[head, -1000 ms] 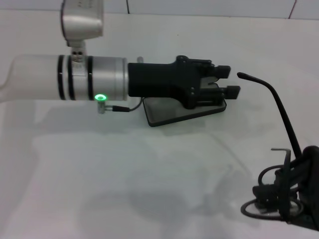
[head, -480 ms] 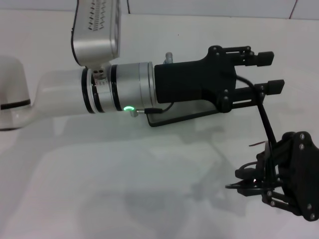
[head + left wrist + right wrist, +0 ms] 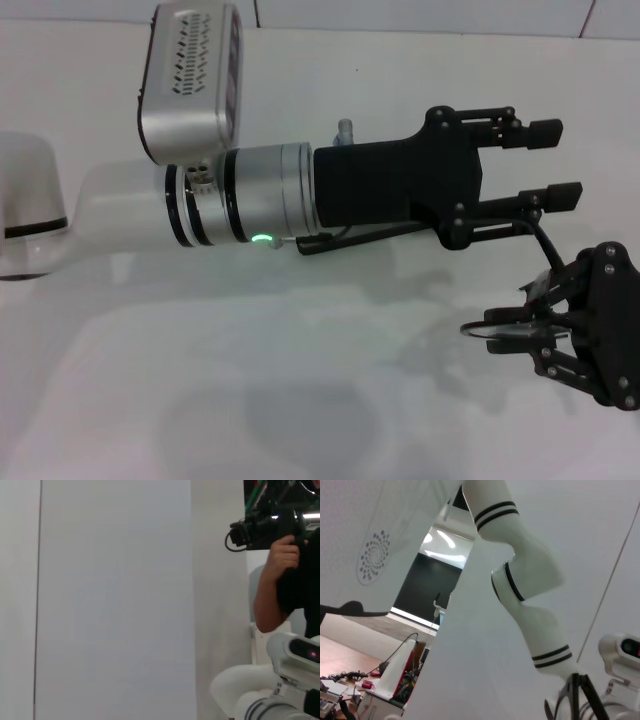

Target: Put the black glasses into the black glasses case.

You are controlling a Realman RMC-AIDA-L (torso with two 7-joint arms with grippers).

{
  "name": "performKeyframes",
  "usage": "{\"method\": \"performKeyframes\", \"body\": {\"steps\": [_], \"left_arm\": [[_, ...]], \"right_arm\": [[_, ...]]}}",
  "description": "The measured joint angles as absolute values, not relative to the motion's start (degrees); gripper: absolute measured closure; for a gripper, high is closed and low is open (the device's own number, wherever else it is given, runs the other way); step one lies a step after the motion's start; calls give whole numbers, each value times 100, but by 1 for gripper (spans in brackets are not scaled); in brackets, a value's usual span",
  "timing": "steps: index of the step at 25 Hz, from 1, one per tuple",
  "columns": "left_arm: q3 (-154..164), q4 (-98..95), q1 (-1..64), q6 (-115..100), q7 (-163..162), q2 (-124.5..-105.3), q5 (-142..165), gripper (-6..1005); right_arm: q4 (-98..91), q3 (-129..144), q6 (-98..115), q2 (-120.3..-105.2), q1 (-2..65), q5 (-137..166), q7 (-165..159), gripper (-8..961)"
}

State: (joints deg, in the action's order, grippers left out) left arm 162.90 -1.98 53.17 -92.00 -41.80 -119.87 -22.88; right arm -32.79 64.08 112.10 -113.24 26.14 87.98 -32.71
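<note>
One temple arm of the thin black-framed glasses [image 3: 515,325], gripped by the closed right tool [image 3: 560,330], could snag the open left tool [image 3: 550,160] hiding the matte black case [image 3: 345,237].

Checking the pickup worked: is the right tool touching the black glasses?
Touching. The head view shows the right tool shut on the black glasses, holding them above the table.

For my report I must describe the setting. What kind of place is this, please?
Probably a robotics lab or recording room. A two-armed robot works over a plain white table, a person holding a black control device is nearby, and loose equipment and cables lie on the floor behind a white partition.
</note>
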Motion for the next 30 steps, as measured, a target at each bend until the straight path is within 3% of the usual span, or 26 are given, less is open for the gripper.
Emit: {"method": "performKeyframes", "body": {"steps": [18, 20, 24, 30], "left_arm": [[16231, -77, 5291, -8819, -4153, -11996, -2355, 437], [16205, 18, 5200, -8642, -4125, -11990, -2733, 437], [16198, 260, 4998, -8296, -4141, -11975, -3567, 437], [16198, 377, 4860, -8161, -4112, -11954, -4021, 436]], "right_arm": [[-3445, 6404, 10924, -11299, 2514, 9068, -3414, 840], [-3638, 6399, 10544, -11345, 2430, 9101, -3437, 840], [-4342, 6601, 9315, -11579, 2205, 9103, -3640, 840], [-4997, 7942, 7188, -11615, 2124, 8741, -3705, 840]]}}
